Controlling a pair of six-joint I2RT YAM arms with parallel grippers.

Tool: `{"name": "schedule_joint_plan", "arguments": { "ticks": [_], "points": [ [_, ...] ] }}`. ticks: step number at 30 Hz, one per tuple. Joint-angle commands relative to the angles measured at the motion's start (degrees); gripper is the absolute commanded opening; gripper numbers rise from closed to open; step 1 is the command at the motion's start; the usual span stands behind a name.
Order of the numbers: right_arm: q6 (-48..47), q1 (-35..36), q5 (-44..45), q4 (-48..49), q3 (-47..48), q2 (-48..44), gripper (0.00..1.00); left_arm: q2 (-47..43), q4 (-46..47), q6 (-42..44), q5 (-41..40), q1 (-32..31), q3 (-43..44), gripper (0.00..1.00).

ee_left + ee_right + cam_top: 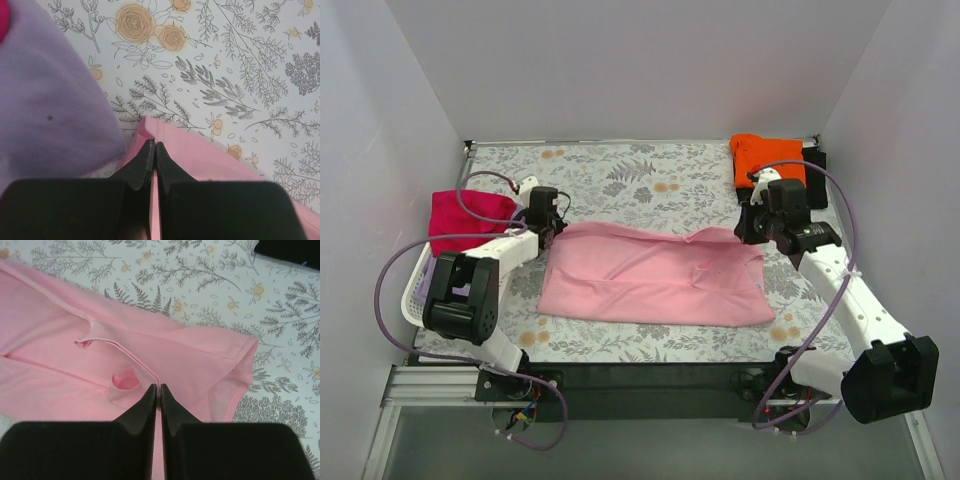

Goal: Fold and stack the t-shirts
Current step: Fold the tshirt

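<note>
The left jaws are pressed together on the far-left corner of the light pink t-shirt (210, 160), a strip of pink showing between them. The right jaws pinch a raised fold at its right end. The shirt lies spread mid-desk between both arms. Blurred lavender cloth (45, 100) sits beside the left jaws. The desk (620, 175) carries a flower-and-leaf print. An orange t-shirt (767, 158) lies on a black one (817, 162) at the far right corner. A magenta-red t-shirt (465, 215) sits in the white basket (418, 290) at the left. Plain white walls (640, 60) enclose three sides.
</note>
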Motion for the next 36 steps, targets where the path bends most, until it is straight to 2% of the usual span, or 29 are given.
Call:
{"name": "schedule_joint_plan", "arguments": {
  "ticks": [1, 13, 23, 36],
  "points": [
    [-0.11, 0.88, 0.56, -5.3, -1.16, -3.76, 0.01, -5.49, 0.62, -0.25, 0.69, 0.27, -2.13, 0.0],
    [0.42, 2.38, 0.99, -13.39, -3.19, -10.35, 0.01, -17.09, -1.93, -0.78, 0.51, 0.19, -11.01, 0.0],
    [1.74, 3.17, 2.84, -18.84, -2.92, -15.01, 0.01, -22.19, -3.86, -2.09, 1.48, 0.1, -16.46, 0.0],
    [2.44, 3.26, 2.05, -19.55, -5.56, -14.75, 0.01, -29.83, -6.41, -5.17, 1.39, -1.31, -21.21, 0.0]
  ]
}}
